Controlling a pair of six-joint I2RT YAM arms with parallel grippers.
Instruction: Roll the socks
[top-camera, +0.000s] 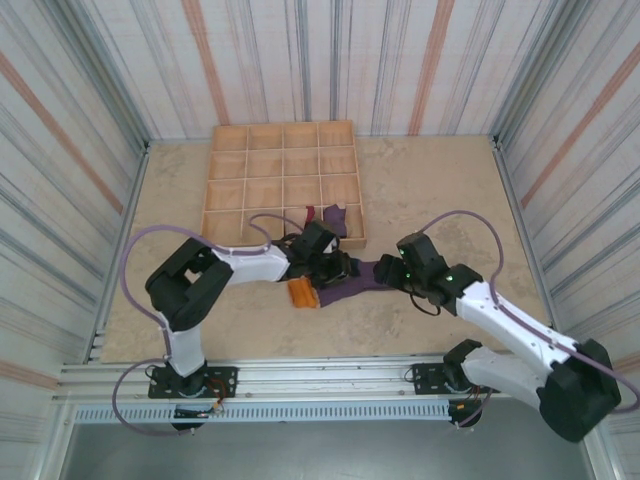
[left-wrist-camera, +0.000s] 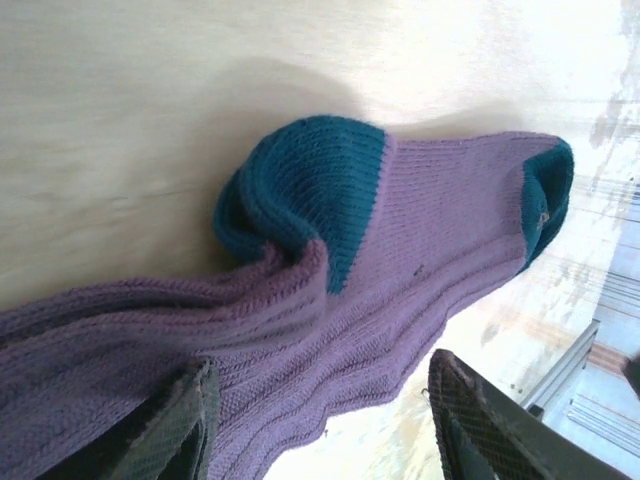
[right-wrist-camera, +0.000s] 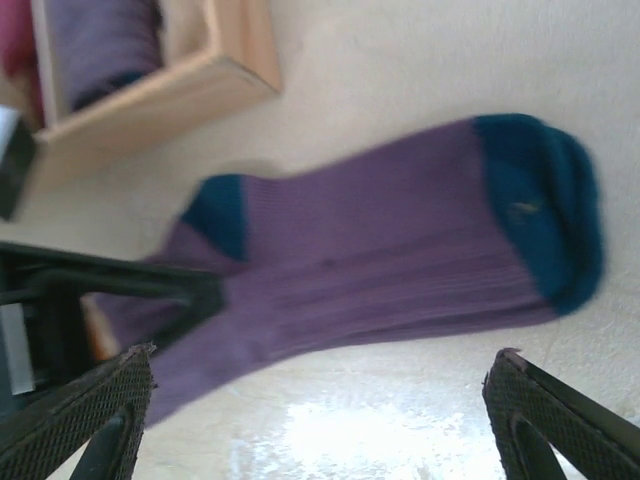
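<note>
A purple sock (top-camera: 352, 284) with an orange cuff (top-camera: 303, 293) and teal toe lies flat on the table in front of the tray. My left gripper (top-camera: 338, 268) hovers low over its middle. In the left wrist view the left gripper (left-wrist-camera: 320, 425) is open, one finger (left-wrist-camera: 170, 430) over the purple sock (left-wrist-camera: 420, 230) and the other past its edge. My right gripper (top-camera: 392, 272) is at the toe end. In the right wrist view the right gripper (right-wrist-camera: 320, 425) stands wide open, the sock (right-wrist-camera: 380, 260) just ahead of it and nothing between its fingers.
A wooden compartment tray (top-camera: 284, 150) stands at the back centre. Its front right cells hold a red rolled sock (top-camera: 310, 214) and a dark purple one (top-camera: 336, 218). The tray's corner (right-wrist-camera: 180, 85) is close behind the sock. Striped walls enclose the table.
</note>
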